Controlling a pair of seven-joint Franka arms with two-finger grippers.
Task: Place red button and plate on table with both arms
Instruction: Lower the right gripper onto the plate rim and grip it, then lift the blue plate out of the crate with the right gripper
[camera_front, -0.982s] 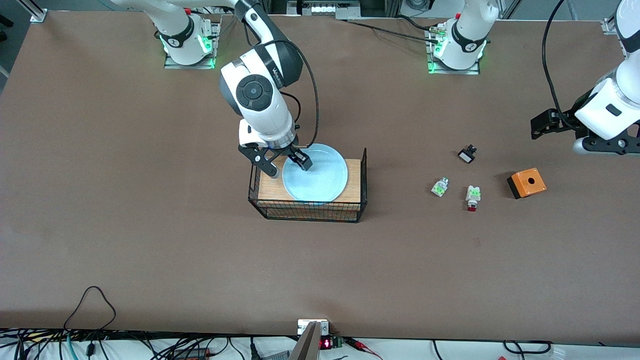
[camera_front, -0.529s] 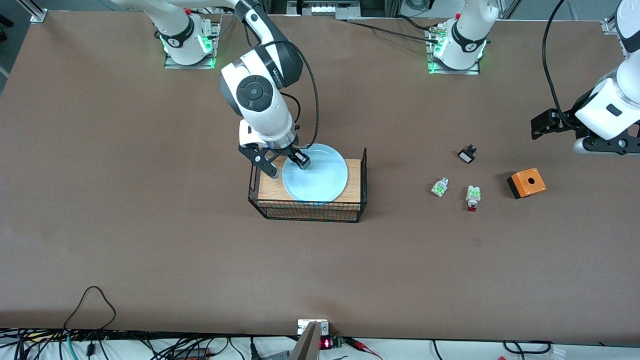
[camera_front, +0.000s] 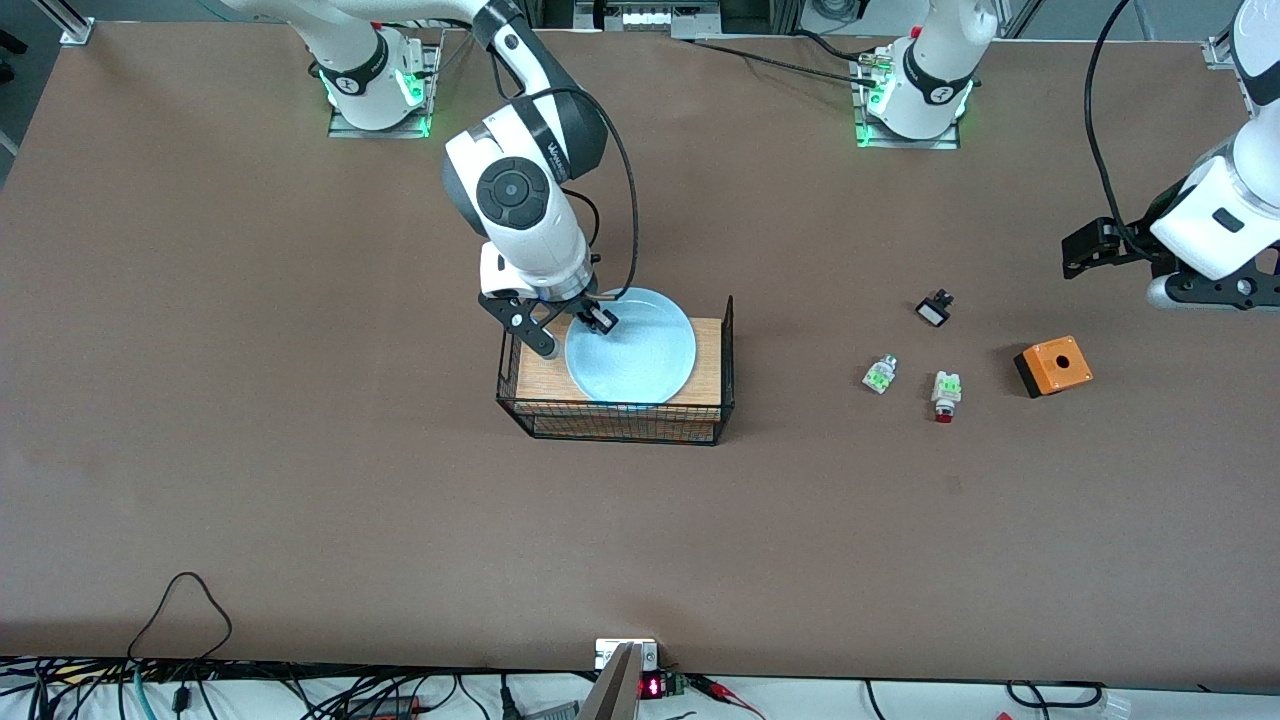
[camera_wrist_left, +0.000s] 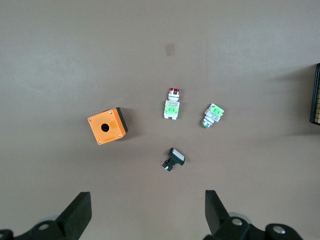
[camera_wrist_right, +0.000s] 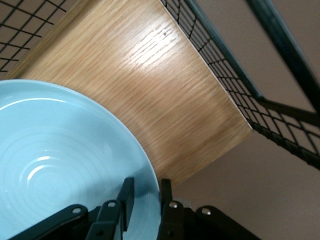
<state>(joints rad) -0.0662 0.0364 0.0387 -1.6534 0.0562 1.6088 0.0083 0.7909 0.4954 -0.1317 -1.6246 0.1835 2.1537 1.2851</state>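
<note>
Both right gripper fingers are closing on the plate rim; left gripper hangs spread.

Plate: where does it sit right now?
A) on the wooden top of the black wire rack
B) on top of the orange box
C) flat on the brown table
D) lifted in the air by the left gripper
A: the plate lies on the wooden top of the wire rack, its rim between the right gripper's fingers.
</note>
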